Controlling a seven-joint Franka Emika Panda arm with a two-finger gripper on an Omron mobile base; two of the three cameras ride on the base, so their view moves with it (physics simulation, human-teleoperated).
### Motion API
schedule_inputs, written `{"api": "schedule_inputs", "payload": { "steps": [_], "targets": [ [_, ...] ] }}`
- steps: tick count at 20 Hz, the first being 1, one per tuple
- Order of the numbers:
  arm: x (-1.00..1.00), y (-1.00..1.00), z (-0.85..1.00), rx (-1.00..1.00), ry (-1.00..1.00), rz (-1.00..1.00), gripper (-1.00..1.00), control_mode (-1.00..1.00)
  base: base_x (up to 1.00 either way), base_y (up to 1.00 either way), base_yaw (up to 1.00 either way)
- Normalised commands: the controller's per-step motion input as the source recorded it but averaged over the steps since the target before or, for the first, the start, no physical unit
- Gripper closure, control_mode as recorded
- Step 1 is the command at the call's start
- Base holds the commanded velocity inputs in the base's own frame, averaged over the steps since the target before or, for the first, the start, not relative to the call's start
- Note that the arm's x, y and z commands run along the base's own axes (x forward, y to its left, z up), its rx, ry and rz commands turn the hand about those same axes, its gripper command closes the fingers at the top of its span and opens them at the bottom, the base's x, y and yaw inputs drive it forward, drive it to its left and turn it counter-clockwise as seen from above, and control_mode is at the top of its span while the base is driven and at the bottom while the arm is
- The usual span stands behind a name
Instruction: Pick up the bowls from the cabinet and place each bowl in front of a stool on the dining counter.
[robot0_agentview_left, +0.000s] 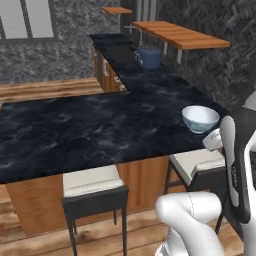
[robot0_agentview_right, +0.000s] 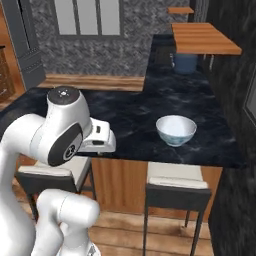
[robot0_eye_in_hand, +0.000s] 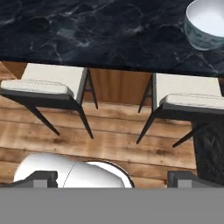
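One bowl (robot0_agentview_left: 200, 119) (robot0_agentview_right: 176, 130) (robot0_eye_in_hand: 208, 24), white with a blue pattern and a teal rim, stands upright on the black marble dining counter (robot0_agentview_left: 90, 130) (robot0_agentview_right: 130, 115) (robot0_eye_in_hand: 87, 35) near its front edge. Below it is a cream-seated stool (robot0_agentview_left: 197, 162) (robot0_agentview_right: 177, 182) (robot0_eye_in_hand: 192, 94), and a second stool (robot0_agentview_left: 92, 182) (robot0_agentview_right: 50, 172) (robot0_eye_in_hand: 48, 81) stands to the left. My gripper (robot0_eye_in_hand: 113, 179) is open and empty, back from the counter's front edge and looking at both stools. Its dark fingertips (robot0_eye_in_hand: 41, 178) stand wide apart. The cabinet is out of view.
A blue-grey pot (robot0_agentview_left: 149, 57) (robot0_agentview_right: 186, 62) sits on the far counter under wooden wall shelves (robot0_agentview_left: 180, 35) (robot0_agentview_right: 205, 39). Plank floor (robot0_eye_in_hand: 109, 135) lies beneath the stools. A dark stone wall (robot0_agentview_left: 220, 60) runs along the right.
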Motion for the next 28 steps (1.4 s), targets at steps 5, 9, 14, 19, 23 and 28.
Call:
{"api": "schedule_inputs", "payload": {
  "steps": [5, 9, 14, 19, 23, 28],
  "targets": [
    [0.0, 0.0, 0.0, 0.0, 0.0, 0.0, -1.0, 1.0, -0.6, 0.89, 0.07],
    [0.0, 0.0, 0.0, 0.0, 0.0, 0.0, -1.0, 1.0, -0.19, 1.0, 0.33],
    [0.0, 0.0, 0.0, 0.0, 0.0, 0.0, -1.0, 1.0, 0.0, 0.86, 0.65],
    [0.0, 0.0, 0.0, 0.0, 0.0, 0.0, -1.0, 1.0, 0.15, 0.62, 0.71],
    [0.0, 0.0, 0.0, 0.0, 0.0, 0.0, -1.0, 1.0, 0.58, 0.6, 0.61],
    [0.0, 0.0, 0.0, 0.0, 0.0, 0.0, -1.0, 1.0, 0.94, 0.62, 0.43]
  ]
}}
